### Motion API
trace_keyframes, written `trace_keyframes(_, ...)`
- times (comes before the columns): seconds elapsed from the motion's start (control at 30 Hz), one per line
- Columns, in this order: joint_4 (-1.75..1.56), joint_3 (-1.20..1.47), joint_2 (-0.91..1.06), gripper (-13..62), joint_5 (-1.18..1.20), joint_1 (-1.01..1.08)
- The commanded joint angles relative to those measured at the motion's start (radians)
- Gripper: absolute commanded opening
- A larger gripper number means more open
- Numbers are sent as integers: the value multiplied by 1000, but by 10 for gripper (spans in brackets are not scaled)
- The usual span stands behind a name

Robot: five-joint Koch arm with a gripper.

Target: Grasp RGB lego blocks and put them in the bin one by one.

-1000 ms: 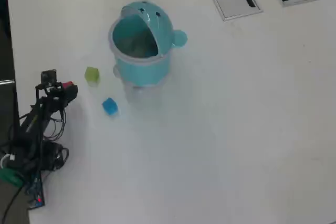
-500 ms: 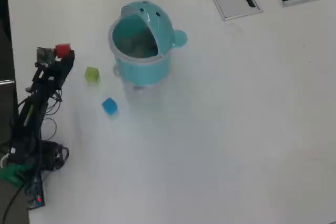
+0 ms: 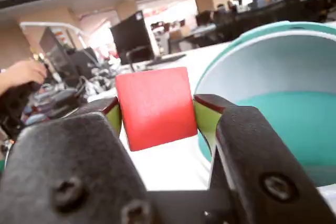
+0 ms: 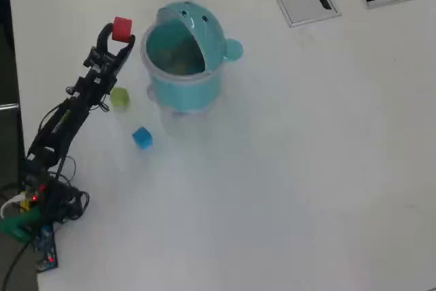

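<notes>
While the black arm stretches across the white table [image 4: 306, 168], we see its gripper [image 3: 157, 109] closed on the small red cube-shaped block [image 3: 155, 106], the two jaws pressing its left and right faces in the wrist view. In the overhead view the red block [image 4: 122, 29] sits just left of the light teal round plastic bin [image 4: 187, 83], whose domed dotted lid [image 4: 201, 22] stands tipped back and open. The yellowish-green block [image 4: 120, 97] lies on the table left of the bin, partly hidden by the arm, and the blue block [image 4: 142, 138] rests nearby, below it; whether the red block is above the rim we cannot quite tell.
</notes>
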Motion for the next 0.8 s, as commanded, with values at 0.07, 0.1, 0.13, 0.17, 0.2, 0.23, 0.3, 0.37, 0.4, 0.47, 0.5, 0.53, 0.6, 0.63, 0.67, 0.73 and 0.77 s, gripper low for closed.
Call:
trace_keyframes(0.07, -124, -186, -64, 87, 18, 64)
trace_keyframes(0.1, -160, -199, -94, 87, 23, 80)
trace_keyframes(0.13, -172, -199, -103, 87, 25, 83)
trace_keyframes(0.17, -186, -201, -115, 87, 25, 87)
trace_keyframes(0.2, -202, -201, -126, 87, 25, 89)
trace_keyframes(0.23, -218, -204, -144, 87, 23, 95)
trace_keyframes(0.3, -250, -230, -201, 88, 23, 114)
trace_keyframes(0.37, -253, -272, -252, 88, 23, 118)
trace_keyframes(0.4, -261, -273, -267, 88, 23, 118)
trace_keyframes(0.47, -278, -304, -301, 88, 23, 120)
trace_keyframes(0.5, -279, -325, -319, 88, 23, 121)
trace_keyframes(0.53, -279, -345, -341, 88, 23, 127)
trace_keyframes(0.6, -282, -362, -370, 92, 11, 135)
trace_keyframes(0.63, -282, -364, -377, 122, -20, 140)
trace_keyframes(0.67, -282, -362, -379, 142, -54, 143)
trace_keyframes(0.73, -282, -357, -385, 178, -123, 147)
trace_keyframes(0.77, -282, -353, -385, 189, -140, 149)
